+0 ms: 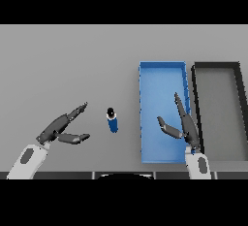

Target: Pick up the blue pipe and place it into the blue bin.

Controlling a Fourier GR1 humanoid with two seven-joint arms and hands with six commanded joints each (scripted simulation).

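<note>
The pipe is standing on the table, seemingly upright. The bin is lying at its three o'clock, a second bin just beyond.

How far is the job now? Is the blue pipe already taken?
Nothing is done yet: the small blue pipe stands on the grey table, outside the blue rectangular bin. The left hand is open beside it; the right hand is open over the bin. Grasping and placing remain.

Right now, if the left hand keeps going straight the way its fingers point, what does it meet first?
Probably nothing: the left hand points up and right, so the line seems to pass just above the top of the upright blue pipe. Height is hard to judge, so a brush is possible.
</note>
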